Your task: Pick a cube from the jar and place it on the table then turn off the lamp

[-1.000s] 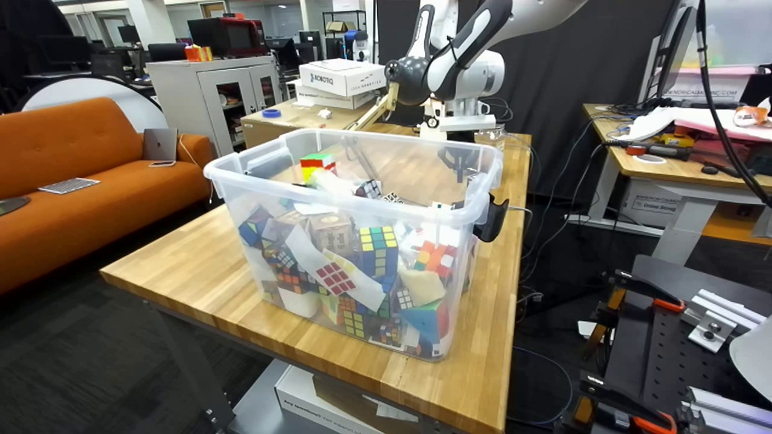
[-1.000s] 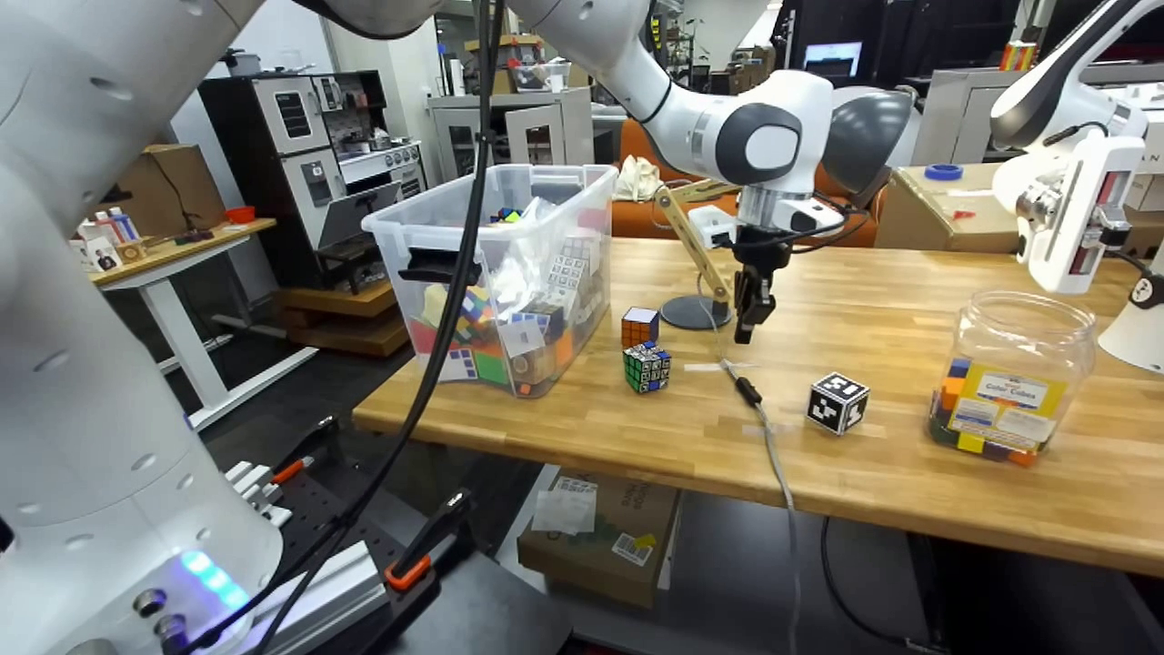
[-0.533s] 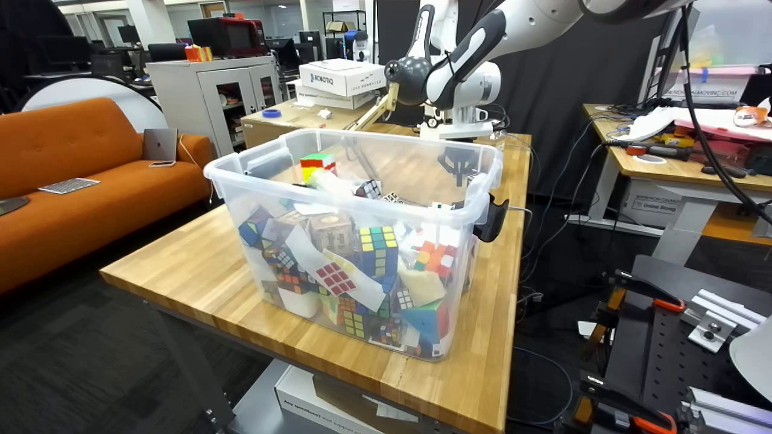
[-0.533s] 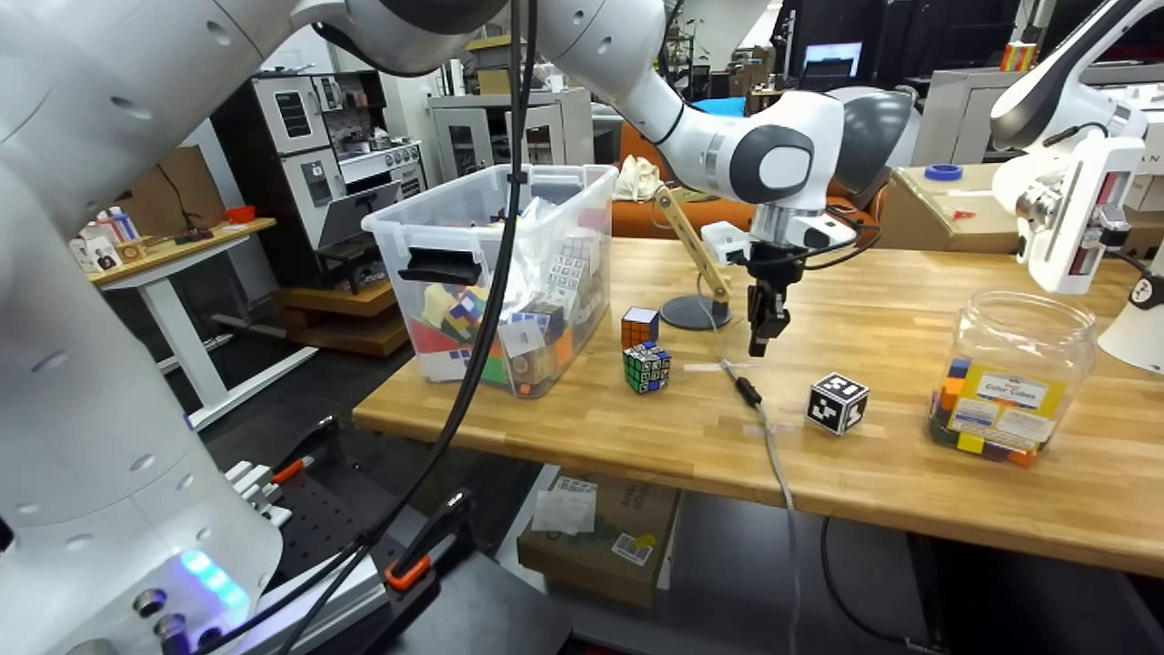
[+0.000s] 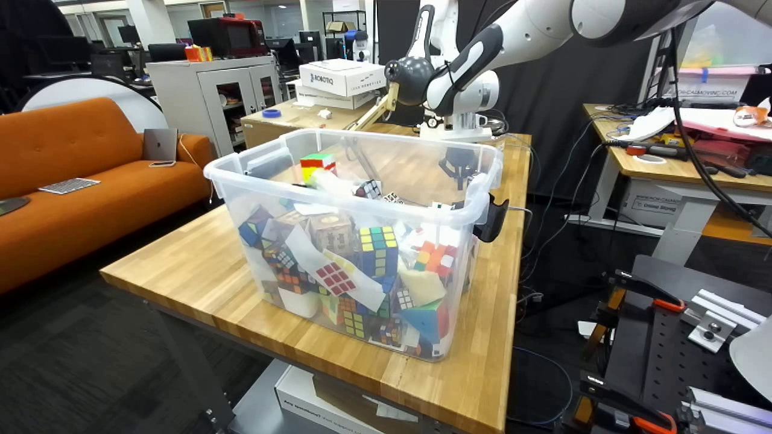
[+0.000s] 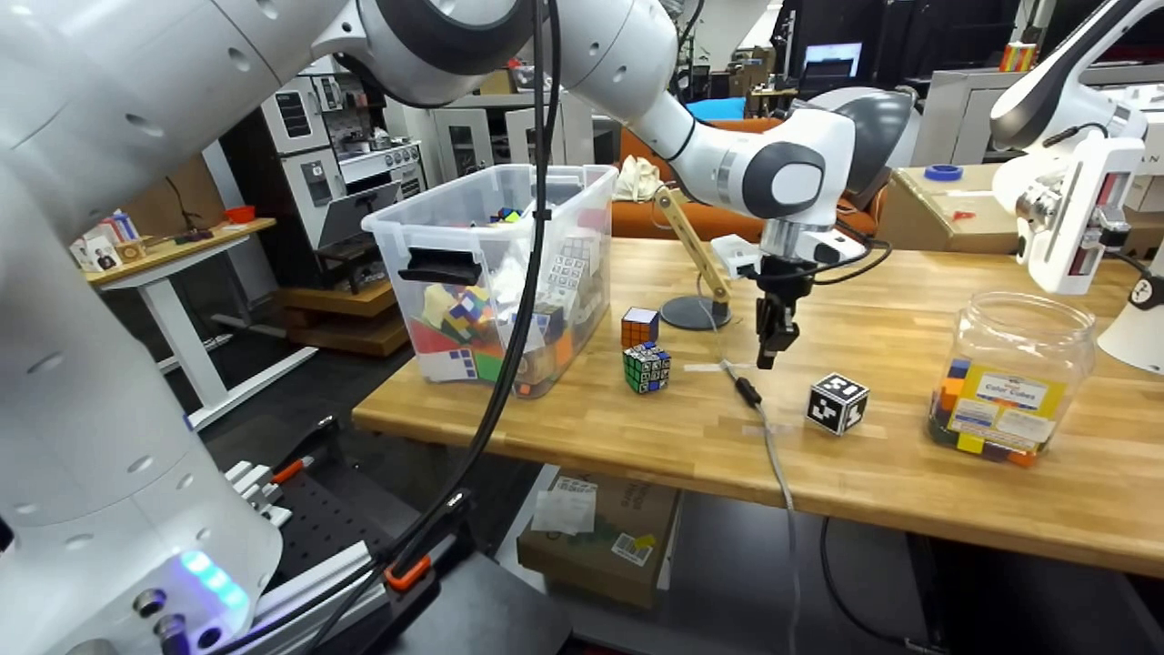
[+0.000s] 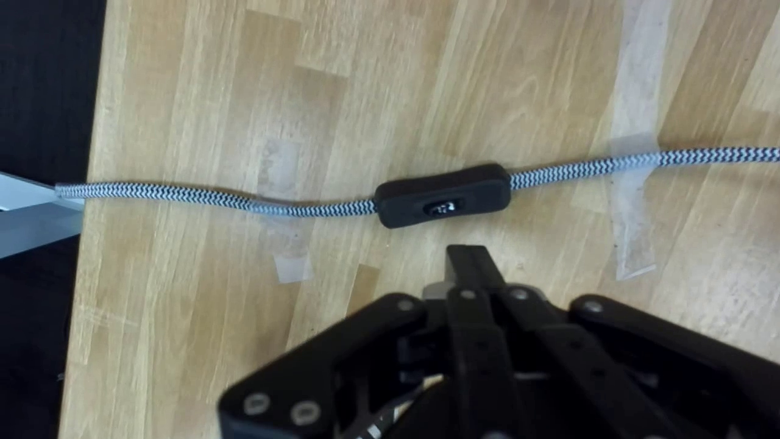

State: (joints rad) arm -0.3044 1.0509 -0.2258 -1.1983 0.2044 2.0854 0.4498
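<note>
A clear jar (image 6: pixel 1073 350) with a yellow "Color Cubes" label and small coloured cubes inside stands on the wooden table (image 6: pixel 873 309). The large clear bin (image 6: pixel 436 235), also in an exterior view (image 5: pixel 356 202), holds many puzzle cubes. The lamp has a wooden arm (image 6: pixel 696 241), a grey shade (image 6: pixel 855 132) and a dark round base (image 6: pixel 691 312); I cannot tell whether it is lit. Its black cord switch (image 7: pixel 443 195) lies on the table. My gripper (image 7: pixel 467 250) is shut and empty, fingertips pointing down beside the switch (image 6: pixel 748 391), above the table and apart from it.
Two puzzle cubes (image 6: pixel 640 326) (image 6: pixel 647 367) sit by the bin. A black-and-white marker cube (image 6: pixel 837 402) sits right of the cord. Clear tape (image 7: pixel 637 140) holds the striped cord (image 7: pixel 170 194). A second white arm (image 6: pixel 1087 214) stands beyond the jar.
The gripper has moved down and slightly to the right in an exterior view, closer to the cord switch. It stays shut. The objects on the table have not moved.
</note>
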